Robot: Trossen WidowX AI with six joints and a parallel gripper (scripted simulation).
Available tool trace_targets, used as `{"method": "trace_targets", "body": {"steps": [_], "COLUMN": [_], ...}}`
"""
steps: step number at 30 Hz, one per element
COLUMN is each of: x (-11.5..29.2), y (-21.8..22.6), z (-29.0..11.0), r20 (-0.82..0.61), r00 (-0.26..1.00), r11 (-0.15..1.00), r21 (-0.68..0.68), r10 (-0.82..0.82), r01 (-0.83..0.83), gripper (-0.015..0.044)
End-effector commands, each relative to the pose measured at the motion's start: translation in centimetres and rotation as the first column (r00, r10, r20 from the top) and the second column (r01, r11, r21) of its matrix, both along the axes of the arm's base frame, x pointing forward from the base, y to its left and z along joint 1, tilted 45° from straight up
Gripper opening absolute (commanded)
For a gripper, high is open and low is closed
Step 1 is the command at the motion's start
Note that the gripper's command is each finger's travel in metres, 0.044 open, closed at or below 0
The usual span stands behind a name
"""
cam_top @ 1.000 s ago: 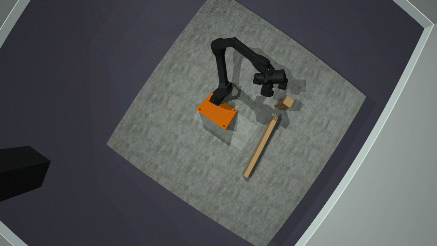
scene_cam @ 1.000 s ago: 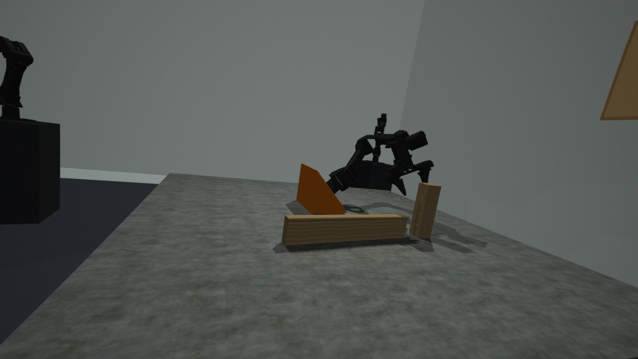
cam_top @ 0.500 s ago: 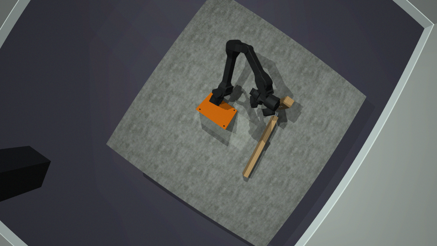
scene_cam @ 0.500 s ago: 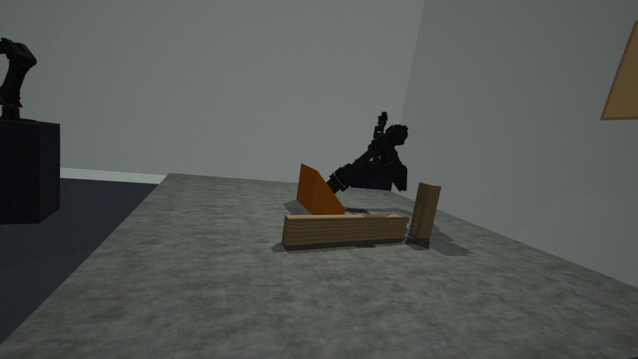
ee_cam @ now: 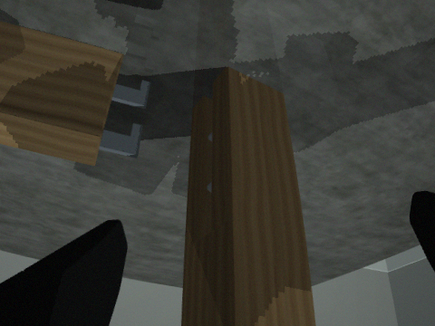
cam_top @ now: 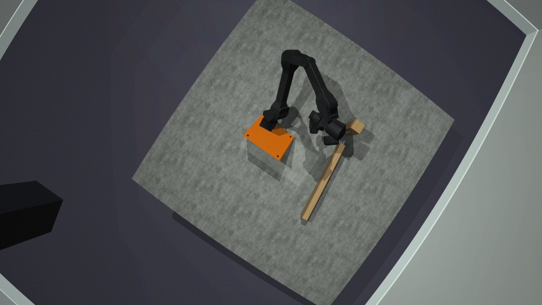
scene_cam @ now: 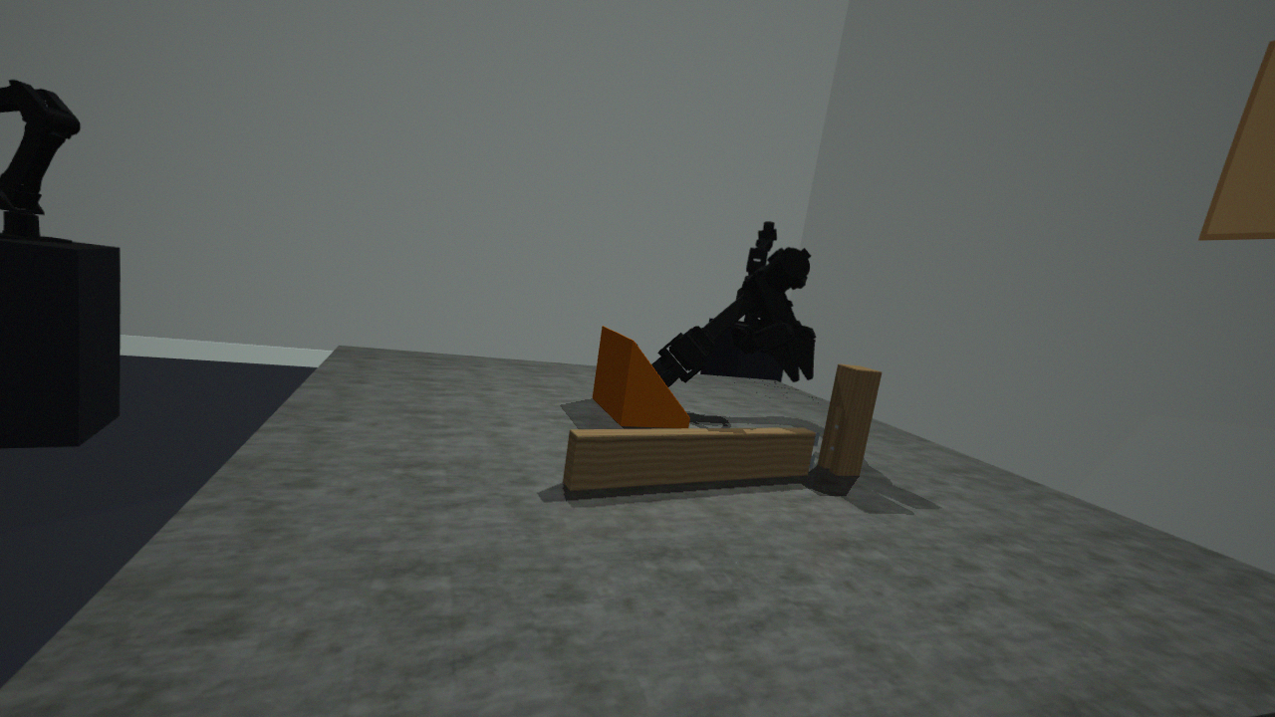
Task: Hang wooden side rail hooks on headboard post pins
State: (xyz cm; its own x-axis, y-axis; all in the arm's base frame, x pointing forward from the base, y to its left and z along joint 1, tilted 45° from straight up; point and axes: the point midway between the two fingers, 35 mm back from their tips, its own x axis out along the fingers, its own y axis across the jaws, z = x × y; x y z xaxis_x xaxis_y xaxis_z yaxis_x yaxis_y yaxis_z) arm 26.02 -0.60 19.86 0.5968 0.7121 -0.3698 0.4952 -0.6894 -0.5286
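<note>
The wooden side rail [cam_top: 322, 181] [scene_cam: 686, 457] [ee_cam: 54, 103] lies flat on the table. Its two steel hooks [cam_top: 342, 142] [ee_cam: 123, 121] point at the headboard post [cam_top: 355, 126] [scene_cam: 851, 418] [ee_cam: 254, 158] with a small gap between. The post stands upright. Two pins [ee_cam: 208, 163] show in its slot on the side facing the hooks. My gripper [cam_top: 329, 133] [scene_cam: 798, 357] [ee_cam: 270, 221] is open and empty. It sits low beside the post, on the side towards the arm's base, and faces the post. It touches neither rail nor post.
The arm's orange base mount [cam_top: 271, 142] [scene_cam: 633, 387] stands left of the post and rail. A black block [cam_top: 26, 212] [scene_cam: 53, 339] sits off the table at far left. The table edge and room walls lie to the right.
</note>
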Motion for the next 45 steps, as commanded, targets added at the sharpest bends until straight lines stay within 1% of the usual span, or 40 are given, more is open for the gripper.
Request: {"method": "trace_targets", "body": {"steps": [1,10,13,21,28,31,45], "x": [0.0,0.0,0.4,2.6,4.0,4.4,4.4], "y": [0.0,0.0,-0.3,-1.8,-2.7,-2.9,-2.9], "z": [0.0,0.0,0.1,0.7,1.3,1.4,1.4], "r20": [-0.008,-0.008,0.005,0.061,0.096,0.106,0.107], "r00": [1.0,1.0,1.0,0.971,0.889,0.847,0.844], "r11": [1.0,1.0,0.999,0.951,0.848,0.804,0.801], "r21": [0.01,0.01,-0.029,-0.226,-0.36,-0.396,-0.398], "r10": [-0.003,-0.003,0.026,0.231,0.449,0.52,0.525], "r01": [0.003,0.003,-0.026,-0.212,-0.389,-0.444,-0.448], "gripper": [0.044,0.044,0.044,0.044,0.044,0.044,0.044]}}
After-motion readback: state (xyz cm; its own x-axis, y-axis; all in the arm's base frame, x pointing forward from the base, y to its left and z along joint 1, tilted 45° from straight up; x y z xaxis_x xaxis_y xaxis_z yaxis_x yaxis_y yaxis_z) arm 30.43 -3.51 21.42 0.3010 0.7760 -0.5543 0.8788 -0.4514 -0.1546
